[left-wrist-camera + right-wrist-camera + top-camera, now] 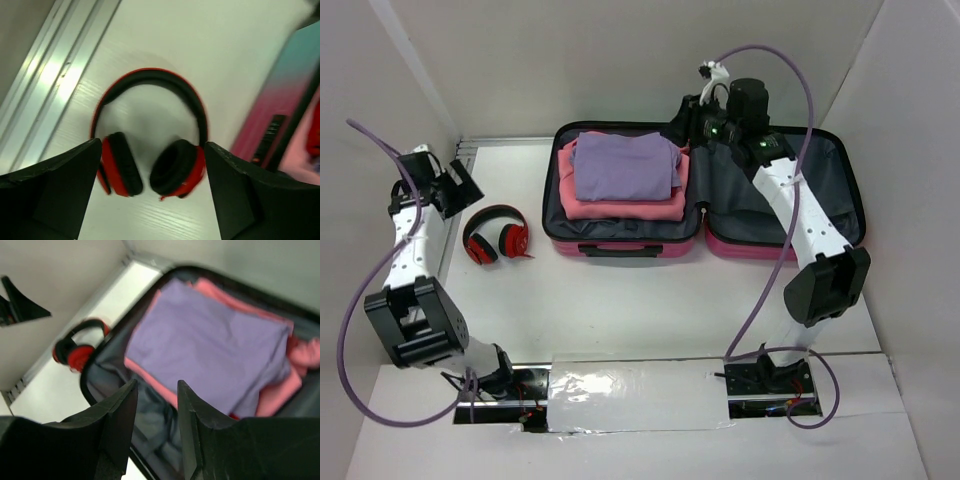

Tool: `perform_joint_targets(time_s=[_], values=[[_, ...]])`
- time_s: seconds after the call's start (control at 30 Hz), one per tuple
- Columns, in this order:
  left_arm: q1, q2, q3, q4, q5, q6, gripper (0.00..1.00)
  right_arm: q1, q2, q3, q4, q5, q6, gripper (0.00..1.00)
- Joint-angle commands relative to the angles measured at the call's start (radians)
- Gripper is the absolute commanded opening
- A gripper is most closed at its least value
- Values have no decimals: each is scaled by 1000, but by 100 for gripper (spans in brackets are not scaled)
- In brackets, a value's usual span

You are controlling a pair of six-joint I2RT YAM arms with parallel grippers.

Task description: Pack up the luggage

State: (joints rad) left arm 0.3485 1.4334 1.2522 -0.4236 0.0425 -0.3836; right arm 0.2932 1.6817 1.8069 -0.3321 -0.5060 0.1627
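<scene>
Locate the luggage (660, 243) at upper centre of the top view, lying open and flat on the surface (620, 310), long axis running left to right. Note a purple garment (620, 165) stacked on a pink one (620, 208) in its left half, with grey lining bare in the right half.

Find the headphones (513, 240) just left of the luggage and apart from it, band toward the frame top, earcups toward the bottom.

Check the left fingers (65, 175): spread wide, holding nothing, one on each side of the earcups in the wrist view. Treat the left arm as nearer.

Check the right fingers (115, 425): partly parted, empty, over the luggage's upper middle.

Expect no legible brand, label or writing.
</scene>
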Motion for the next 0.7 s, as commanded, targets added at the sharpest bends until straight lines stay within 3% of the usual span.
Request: perform_joint_targets(time_s=[0.0,0.37,0.67], values=[[75,59,39,8,94,141,95,-20,-8,-72,-8,26,-25,45],[103,359,88,91,74,270,89,-92,47,-130,-10,3,-15,46],[103,427,114,152,126,425,87,-123,47,-162,11,-8,-15,46]])
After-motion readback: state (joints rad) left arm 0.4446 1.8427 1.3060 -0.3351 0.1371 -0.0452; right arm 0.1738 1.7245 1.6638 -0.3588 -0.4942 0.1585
